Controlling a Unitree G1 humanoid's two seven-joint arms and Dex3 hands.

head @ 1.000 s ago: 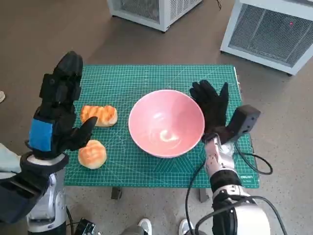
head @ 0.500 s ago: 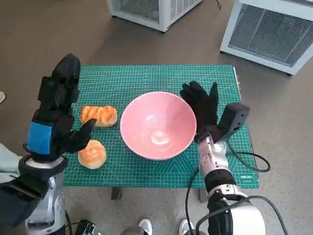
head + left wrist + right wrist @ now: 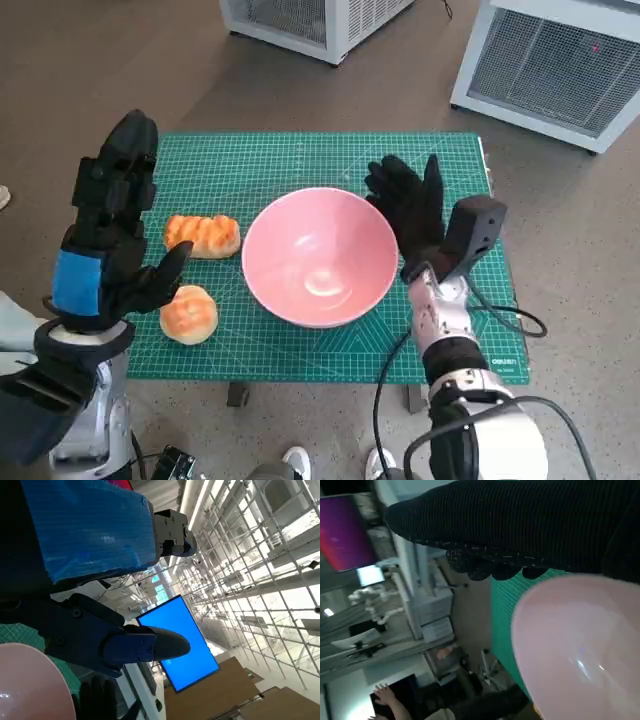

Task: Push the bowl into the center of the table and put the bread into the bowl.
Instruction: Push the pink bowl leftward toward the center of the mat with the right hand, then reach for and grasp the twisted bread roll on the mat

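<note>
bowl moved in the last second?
Yes. The pink bowl has slid toward the robot's left along the green mat, closing on the bread, with the right hand against its rim.

The left hand (image 3: pixel 108 235) is black and blocky, with a blue tape patch across its back. The right hand (image 3: pixel 412 215) wears a black knitted glove. Just behind the glove sits a dark camera box (image 3: pixel 472 232), with black cables (image 3: pixel 505 318) looping off the pale silver forearm (image 3: pixel 445 325).
</note>
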